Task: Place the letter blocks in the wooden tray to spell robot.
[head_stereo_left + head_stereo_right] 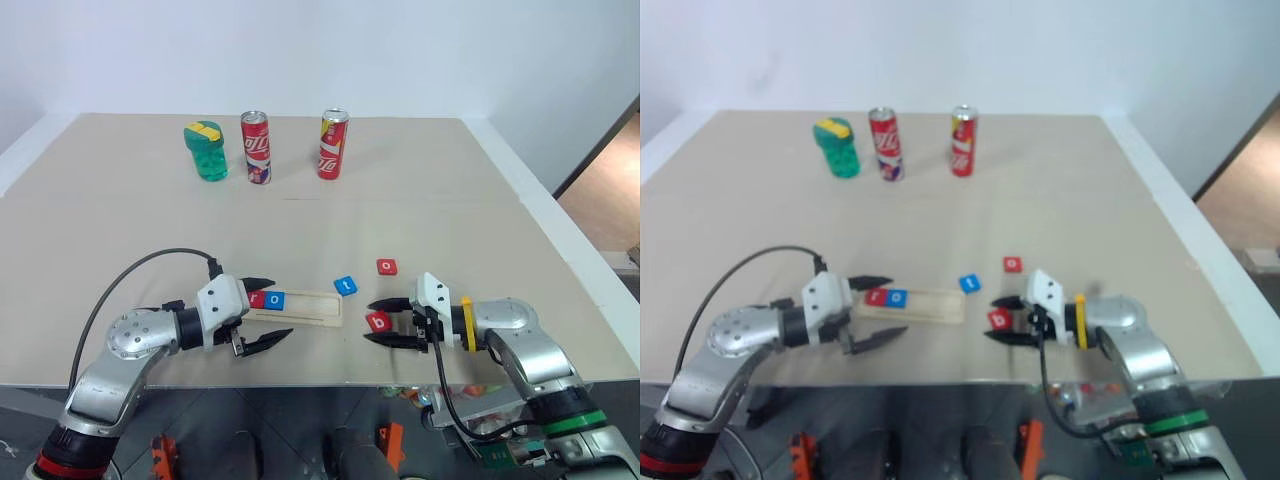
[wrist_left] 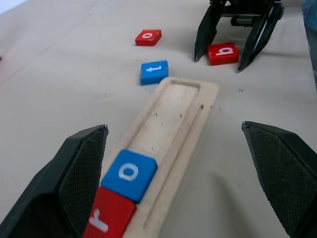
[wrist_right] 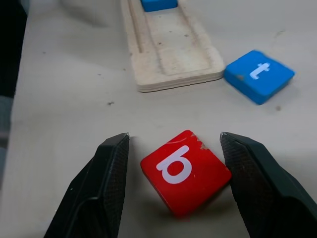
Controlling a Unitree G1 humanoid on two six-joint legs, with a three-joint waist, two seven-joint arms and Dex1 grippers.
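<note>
Nearest on the left, the left gripper (image 1: 262, 311) reaches in level over the wooden tray's (image 1: 312, 307) left end, jaws spread wide and holding nothing. That tray lies lengthwise left to right, a red r block (image 1: 256, 298) and blue o block (image 1: 276, 299) seated at its left end. Just beyond its right end lies the blue t block (image 1: 345, 286); further right, a red o block (image 1: 387, 266). Rightmost, the right gripper (image 1: 383, 321) points leftward, tilted down, jaws part-open and straddling the tilted red b block (image 1: 379, 321) on the table.

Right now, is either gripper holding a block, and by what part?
Nothing is held. The right gripper straddles the red b block with a gap on one side; the left gripper is open beside the tray.
</note>
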